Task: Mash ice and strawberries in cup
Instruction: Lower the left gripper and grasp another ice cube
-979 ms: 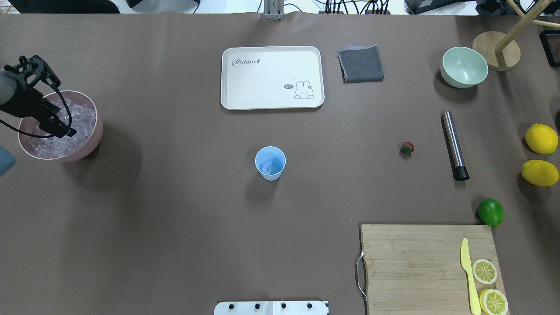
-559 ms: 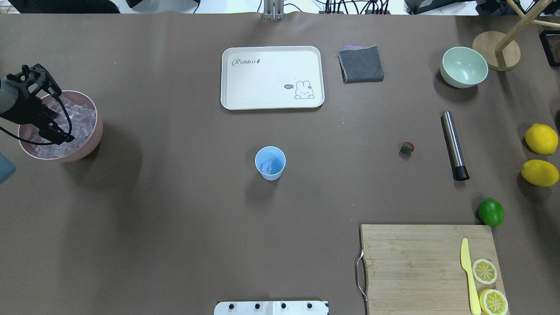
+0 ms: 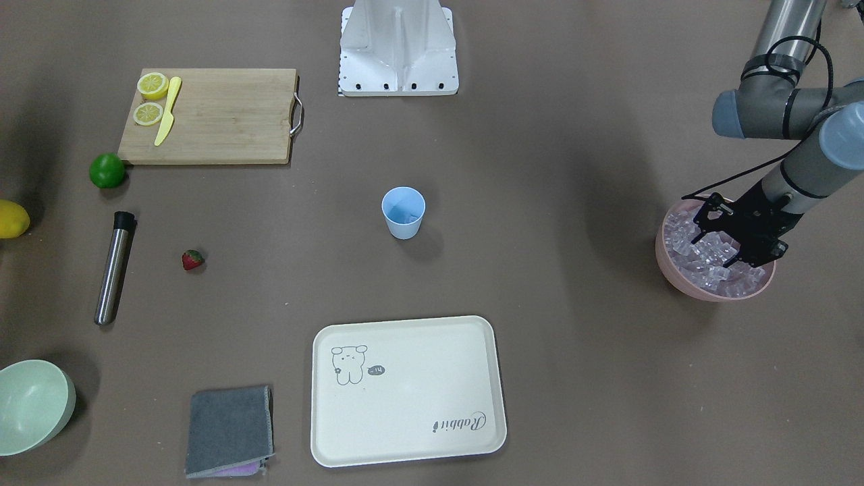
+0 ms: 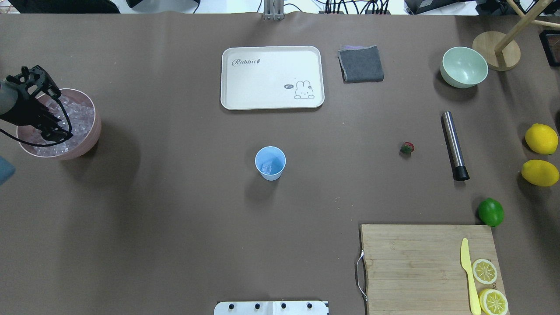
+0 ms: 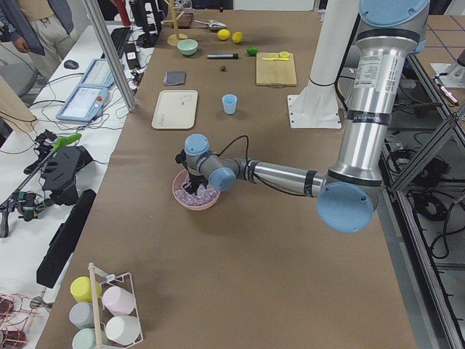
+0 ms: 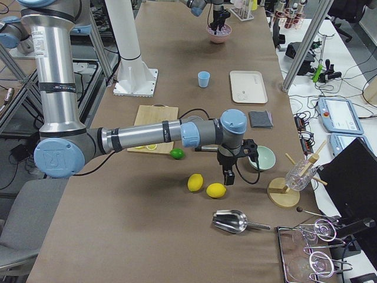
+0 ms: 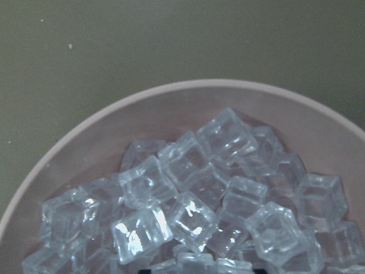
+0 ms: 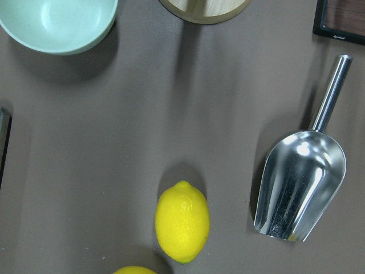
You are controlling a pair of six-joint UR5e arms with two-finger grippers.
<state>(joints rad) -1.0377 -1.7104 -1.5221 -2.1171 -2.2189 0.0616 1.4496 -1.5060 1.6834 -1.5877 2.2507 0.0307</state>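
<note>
**Collecting ice for the cup**

We start with the ice (image 7: 188, 194): small clear cubes heaped in the round pink bowl (image 3: 709, 291) at the table's far left end. One cube seems to lie already in the small light blue tapered cup (image 4: 270, 162), which stands upright mid-table, well apart from the bowl. The small red strawberry (image 4: 407, 148) lies on the bare brown table further right, near the long steel muddler (image 4: 454, 145).

The left gripper (image 4: 56, 133) is dipped among the cubes. Its fingers are still partly spread and closing, not yet pinched on a cube. We judge the step to be picking up ice. The next move calls for a firm hold on one slippery cube, a lift clear of the rim, and a carry across to the narrow cup mouth.

The path between bowl and cup is open table, with the cream rabbit tray (image 4: 272, 77) off to one side. The right gripper (image 6: 228, 175) hangs above two yellow lemons (image 8: 182, 221) at the opposite end; its fingers' state we cannot tell.
</note>
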